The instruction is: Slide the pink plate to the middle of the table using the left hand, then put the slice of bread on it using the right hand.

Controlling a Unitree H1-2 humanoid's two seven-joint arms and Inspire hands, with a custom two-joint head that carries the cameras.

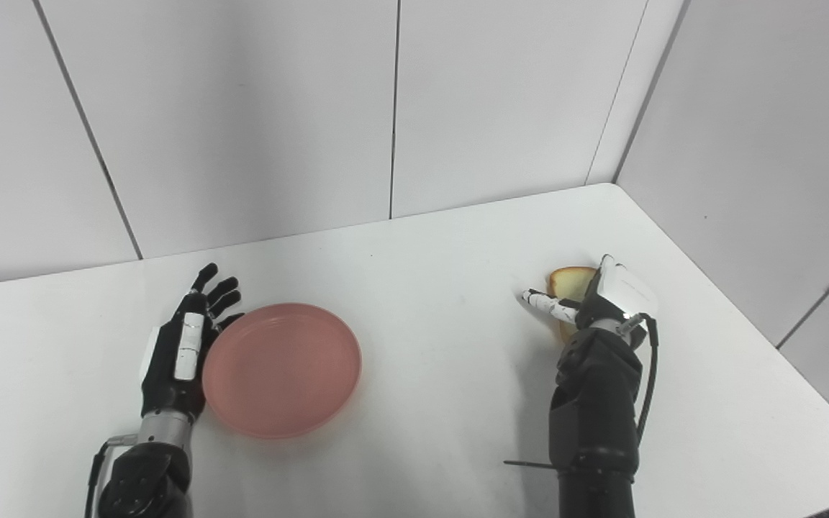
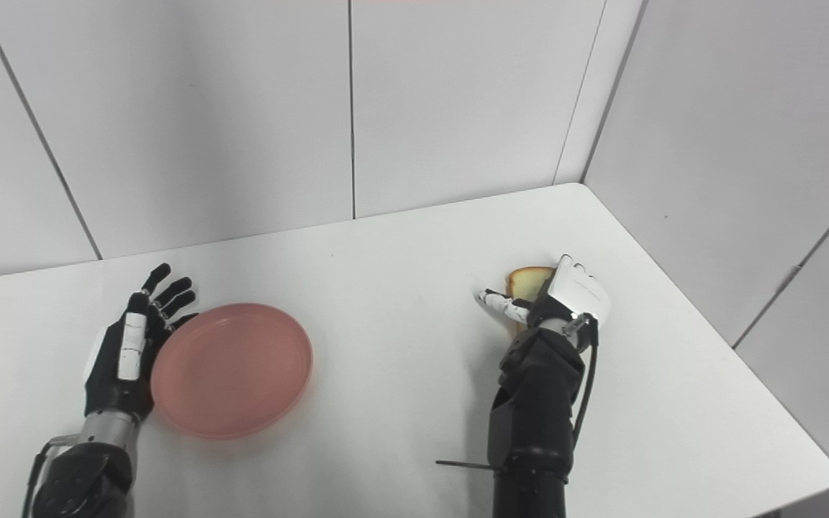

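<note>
We see the plate lying flat on the left half of the worktop, with the left robot hand just beside its left rim, fingers stretched toward the back wall. Over on the right half, well apart from the plate, the slice of bread lies near the worktop's right edge, and the right robot hand sits over its right and near side.

Pink plate, plain, on a white table; golden-brown bread; black left hand with white strip; right hand white-backed.
</note>
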